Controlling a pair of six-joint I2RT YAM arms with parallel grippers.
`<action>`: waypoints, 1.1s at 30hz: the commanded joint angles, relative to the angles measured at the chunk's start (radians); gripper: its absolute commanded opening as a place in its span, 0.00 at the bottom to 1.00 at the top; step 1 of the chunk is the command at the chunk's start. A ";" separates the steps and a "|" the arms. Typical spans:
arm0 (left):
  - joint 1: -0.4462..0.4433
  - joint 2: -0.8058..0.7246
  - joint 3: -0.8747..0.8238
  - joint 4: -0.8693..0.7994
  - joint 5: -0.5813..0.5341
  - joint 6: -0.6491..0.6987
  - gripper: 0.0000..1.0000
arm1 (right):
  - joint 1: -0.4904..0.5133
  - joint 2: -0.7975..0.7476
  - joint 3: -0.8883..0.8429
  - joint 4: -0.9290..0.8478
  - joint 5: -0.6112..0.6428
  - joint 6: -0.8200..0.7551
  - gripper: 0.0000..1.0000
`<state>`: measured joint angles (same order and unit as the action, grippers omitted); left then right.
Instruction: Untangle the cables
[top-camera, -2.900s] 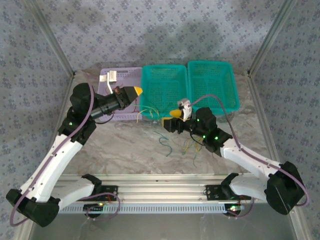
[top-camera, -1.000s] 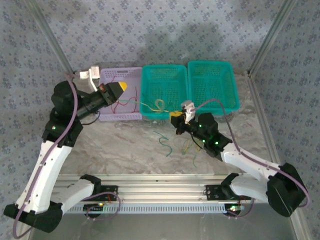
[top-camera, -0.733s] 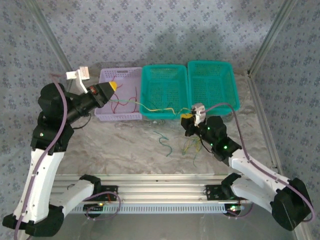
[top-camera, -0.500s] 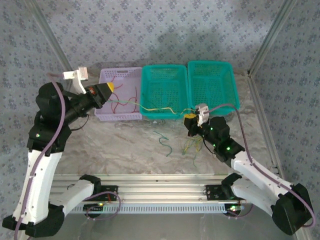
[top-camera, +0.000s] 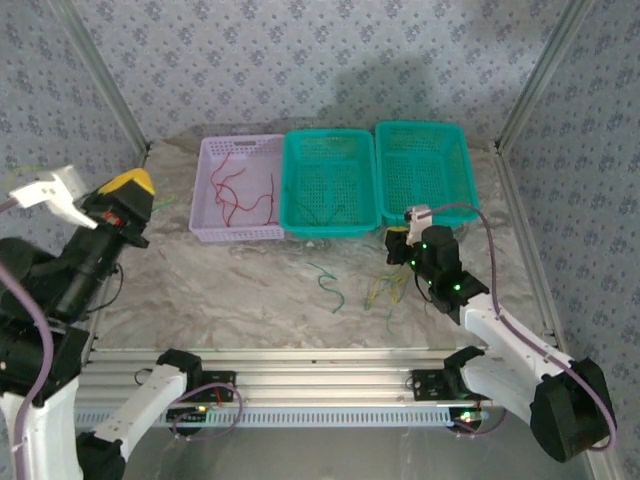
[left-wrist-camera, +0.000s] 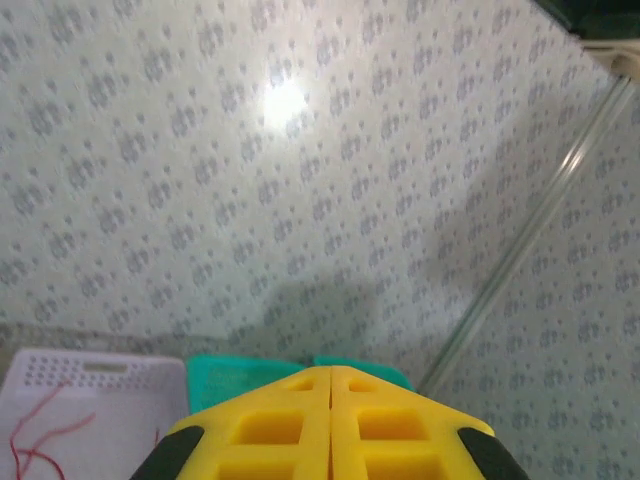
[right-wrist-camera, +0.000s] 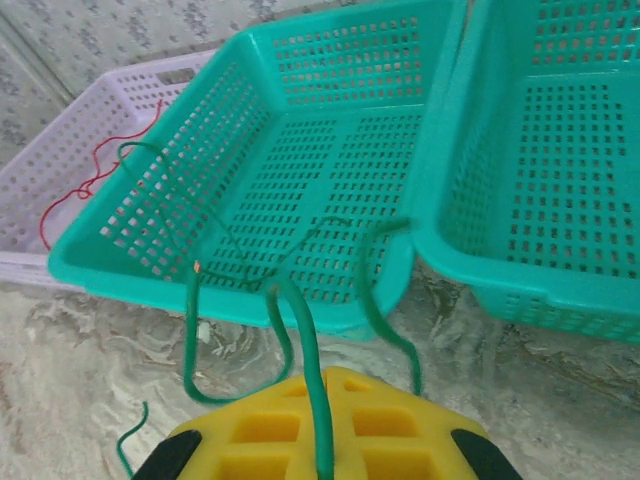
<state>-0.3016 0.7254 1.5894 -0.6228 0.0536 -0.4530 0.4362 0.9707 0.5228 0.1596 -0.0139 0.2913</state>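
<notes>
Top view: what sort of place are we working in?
Probably a lab robot cell: patterned walls on a metal frame, a marbled table holding three baskets, and two arms bolted to a rail.

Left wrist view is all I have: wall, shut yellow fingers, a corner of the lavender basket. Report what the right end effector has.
Observer: The right end effector is shut on a green cable that comes up from between its fingers.
Operator: Say where that cable runs.
Observer: It loops up against the near wall of the middle teal basket.
Operator: Now tell me what lies loose.
Observer: A separate green strand lies alone on the table, in front of the baskets.
</notes>
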 joint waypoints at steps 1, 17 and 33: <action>-0.011 0.009 0.009 0.022 -0.018 0.021 0.00 | 0.014 0.013 0.061 0.013 -0.012 0.013 0.00; -0.011 0.017 -0.209 0.068 0.084 -0.090 0.00 | 0.092 0.468 0.516 -0.136 -0.109 0.033 0.02; -0.011 0.021 -0.243 0.062 0.095 -0.088 0.00 | 0.153 0.643 0.723 -0.297 0.012 -0.004 0.41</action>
<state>-0.3088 0.7536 1.3449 -0.5800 0.1387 -0.5434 0.5800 1.6371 1.2476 -0.1303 -0.0074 0.2951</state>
